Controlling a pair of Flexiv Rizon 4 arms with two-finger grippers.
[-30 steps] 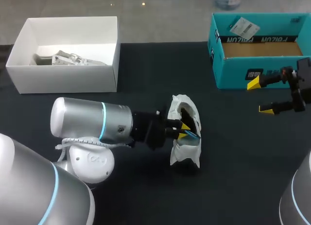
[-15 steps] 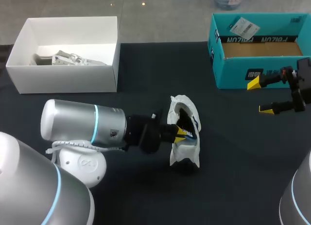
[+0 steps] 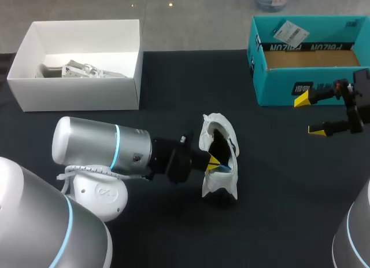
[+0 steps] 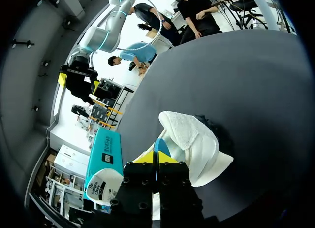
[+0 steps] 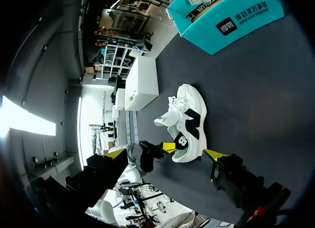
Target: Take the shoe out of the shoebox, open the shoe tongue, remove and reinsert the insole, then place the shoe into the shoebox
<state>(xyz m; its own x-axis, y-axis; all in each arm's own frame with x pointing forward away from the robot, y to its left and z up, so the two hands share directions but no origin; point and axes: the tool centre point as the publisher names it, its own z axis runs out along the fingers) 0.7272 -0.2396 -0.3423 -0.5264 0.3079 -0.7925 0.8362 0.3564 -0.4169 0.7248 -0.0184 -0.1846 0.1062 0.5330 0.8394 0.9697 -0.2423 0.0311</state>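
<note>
Pinching insole (image 4: 161, 147) in one shoe (image 3: 222, 128), left jaws; right jaws spread; one white box (image 3: 81, 94), one teal shoebox (image 3: 277, 90).

Up top, the head camera looked down from above and behind onto the black-topped desk (image 3: 173, 77), with both arms coming in from its sides. The left wrist camera sat right behind the left end effector (image 4: 156, 158), facing along its fingers, tight on the white low-top shoe (image 4: 197, 139) and the thin blue insole (image 4: 161, 146) pinched at the tips. The right wrist camera, behind the right end effector (image 5: 162, 154), stood well back, facing across the desk. All three views shared that shoe.
</note>
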